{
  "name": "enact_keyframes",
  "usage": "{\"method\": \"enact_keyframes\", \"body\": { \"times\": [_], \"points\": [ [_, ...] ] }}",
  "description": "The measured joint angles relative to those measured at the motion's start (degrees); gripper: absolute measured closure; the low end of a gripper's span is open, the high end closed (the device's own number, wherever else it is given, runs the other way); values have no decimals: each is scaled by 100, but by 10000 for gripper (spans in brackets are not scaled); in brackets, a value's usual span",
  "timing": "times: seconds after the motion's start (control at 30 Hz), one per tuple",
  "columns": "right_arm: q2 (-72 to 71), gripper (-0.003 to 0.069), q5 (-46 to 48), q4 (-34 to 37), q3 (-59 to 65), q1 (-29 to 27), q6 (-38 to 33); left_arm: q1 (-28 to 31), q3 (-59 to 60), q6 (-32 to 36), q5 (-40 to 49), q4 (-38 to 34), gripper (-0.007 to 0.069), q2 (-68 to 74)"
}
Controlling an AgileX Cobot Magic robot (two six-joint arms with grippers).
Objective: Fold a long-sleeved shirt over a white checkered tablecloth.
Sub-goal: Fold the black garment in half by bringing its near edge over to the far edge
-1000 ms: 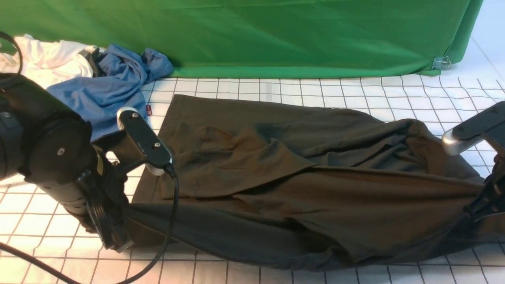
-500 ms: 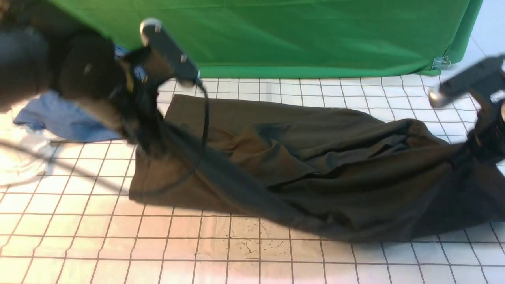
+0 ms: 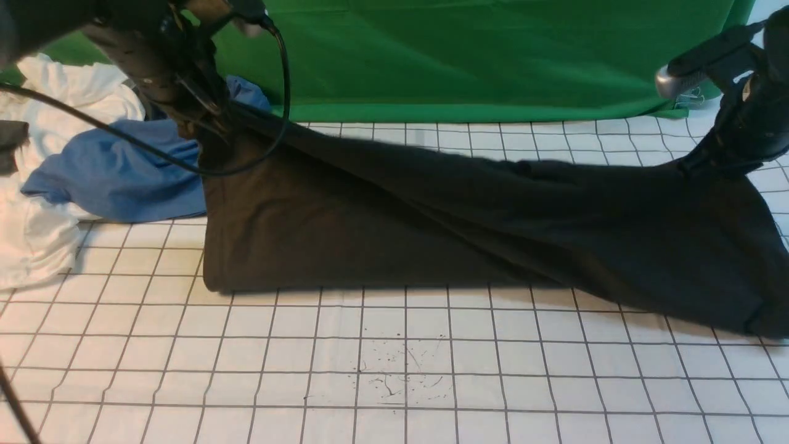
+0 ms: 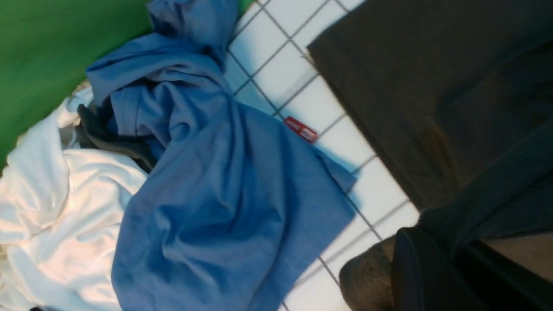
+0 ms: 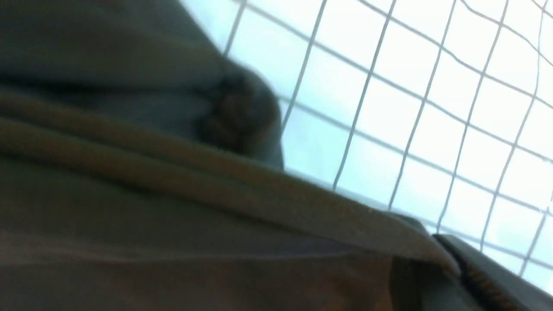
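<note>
Looking over a work surface covered by the white checkered tablecloth (image 3: 185, 370): lying bare nearest the camera, showing thin dark grid lines and a scatter of ink specks (image 3: 400, 373) near the middle.

Moving farther in, meeting the long-sleeved shirt (image 3: 431, 228), very dark, almost black, stretching across the middle of the tablecloth from left of centre to the right border of the front view. Resting its near edge on the cloth, fairly straight on the left, sagging closer to the camera on the right. Rising from there with long diagonal folds to a taut upper edge.

Pinching that edge at its left end with the left gripper (image 3: 206, 120), jaws closed tight on the fabric, lifted clear of the table, hanging from an arm coming in at the upper left, with a black cable (image 3: 280, 92) looping beside it. Clamping the right end likewise with the right gripper (image 3: 699, 165), closed on the shirt, under an arm slanting down from the upper right corner.

Passing, behind the left end, a crumpled blue garment (image 3: 117, 179) just beside the shirt, with a small red label (image 4: 301, 128) at its edge. Overlapping a white garment (image 3: 37, 246) farther left.

Ending at the green backdrop cloth (image 3: 462, 55), hanging along the far edge.
</note>
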Motion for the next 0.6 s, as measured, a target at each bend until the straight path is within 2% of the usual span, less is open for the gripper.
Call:
{"method": "enact_keyframes", "body": {
  "times": [0.3, 0.6],
  "points": [
    [671, 606, -470, 5, -623, -43, -6, 164, -889, 134, -160, -310, 653, 1045],
    [871, 550, -1151, 7, -652, -212, 4, 293, -948, 139, -566, -328, 653, 1490]
  ]
}}
